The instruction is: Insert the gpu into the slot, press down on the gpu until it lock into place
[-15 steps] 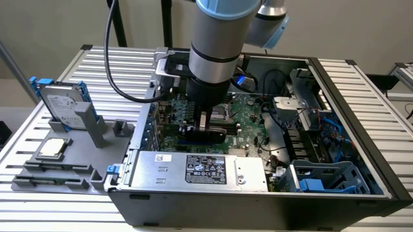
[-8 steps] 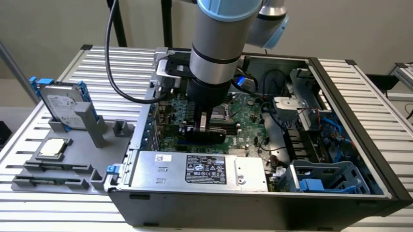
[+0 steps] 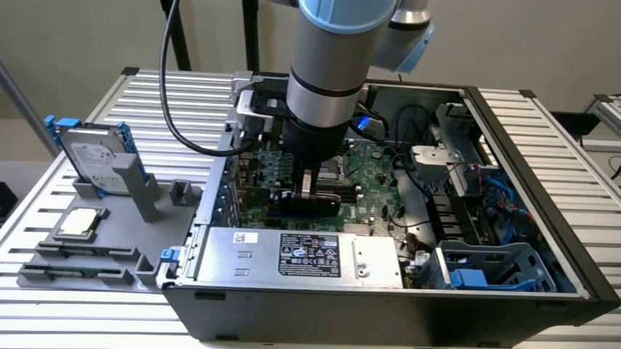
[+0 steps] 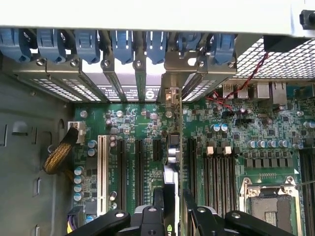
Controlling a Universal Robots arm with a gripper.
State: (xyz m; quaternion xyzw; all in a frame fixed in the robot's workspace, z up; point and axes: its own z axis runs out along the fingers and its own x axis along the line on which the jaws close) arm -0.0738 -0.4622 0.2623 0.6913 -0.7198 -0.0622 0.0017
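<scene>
Gripping the gpu [image 4: 170,172] edge-on, with the end effector [image 4: 173,209] closed on it and a finger [image 4: 158,199] against each face. Placed at the centre of the exterior frame, inside the open computer case [image 3: 388,313], just above the silver power supply [image 3: 301,254] in the lower middle. Held upright over the green motherboard [image 4: 142,123], bracket end toward the rear wall and its row of blue retention clips [image 4: 123,44]. Cannot tell whether the card's lower edge has entered the slot, as the card hides it.

Possible trouble from here, as a judgement:
- Landing beside the slot rather than in it. Caused by a slight sideways offset, with a white connector [image 4: 102,172] and the black memory slots [image 4: 216,182] running parallel close by.
- Seating one end only. Caused by a small tilt along the card's length, then jamming under pressure and flexing the board.
- Catching the bracket on the rear opening, which would stop the descent while the arm keeps pushing.
- Sliding of the thin card between the fingers under downward force, so that the lock never engages.
- Knocking the small capacitors [image 4: 78,179] standing near the connectors if the card comes down skewed.
</scene>
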